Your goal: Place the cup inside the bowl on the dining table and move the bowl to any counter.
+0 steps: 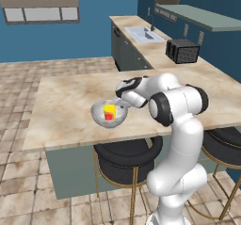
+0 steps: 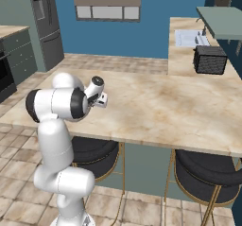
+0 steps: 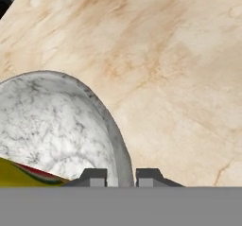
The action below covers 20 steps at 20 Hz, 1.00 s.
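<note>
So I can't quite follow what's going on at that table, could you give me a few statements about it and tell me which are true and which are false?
1. The cup sits inside the bowl. True.
2. The bowl stands on the floor. False: it rests on the dining table.
3. The gripper has its two fingertips either side of the bowl's rim. True, as the hand view shows it.
4. The cup is blue. False: it is yellow with a red patch.
5. A dark toaster stands on the counter beyond the table. True.
</note>
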Tool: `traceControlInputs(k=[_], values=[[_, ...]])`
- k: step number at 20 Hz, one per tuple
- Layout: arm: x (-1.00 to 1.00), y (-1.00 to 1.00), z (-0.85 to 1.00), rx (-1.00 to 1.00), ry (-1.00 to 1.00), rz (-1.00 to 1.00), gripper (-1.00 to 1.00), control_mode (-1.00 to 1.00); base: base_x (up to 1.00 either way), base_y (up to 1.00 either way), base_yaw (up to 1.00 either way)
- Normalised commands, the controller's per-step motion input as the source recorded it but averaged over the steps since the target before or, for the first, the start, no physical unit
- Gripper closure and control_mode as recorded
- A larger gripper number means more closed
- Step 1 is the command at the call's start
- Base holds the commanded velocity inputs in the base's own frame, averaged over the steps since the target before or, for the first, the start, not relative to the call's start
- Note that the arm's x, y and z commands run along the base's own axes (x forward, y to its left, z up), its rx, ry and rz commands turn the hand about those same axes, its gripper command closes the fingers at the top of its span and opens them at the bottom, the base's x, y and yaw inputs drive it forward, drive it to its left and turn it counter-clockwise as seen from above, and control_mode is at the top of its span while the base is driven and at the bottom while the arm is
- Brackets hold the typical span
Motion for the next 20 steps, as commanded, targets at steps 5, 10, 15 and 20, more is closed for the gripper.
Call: traceControlInputs(k=[5,10,15,20], values=[[0.01,0.00,0.42,0.00,0.03,0.00,1.00,-1.00,0.00,0.00,0.00],[0.00,0.00,0.37,0.00,0.01,0.00,1.00,-1.00,0.00,0.00,0.00],[0.00,0.00,0.35,0.03,0.00,0.00,1.00,-1.00,0.00,0.00,0.00],[-0.08,-0.08,0.18,0.10,0.00,0.00,1.00,-1.00,0.00,0.00,0.00]])
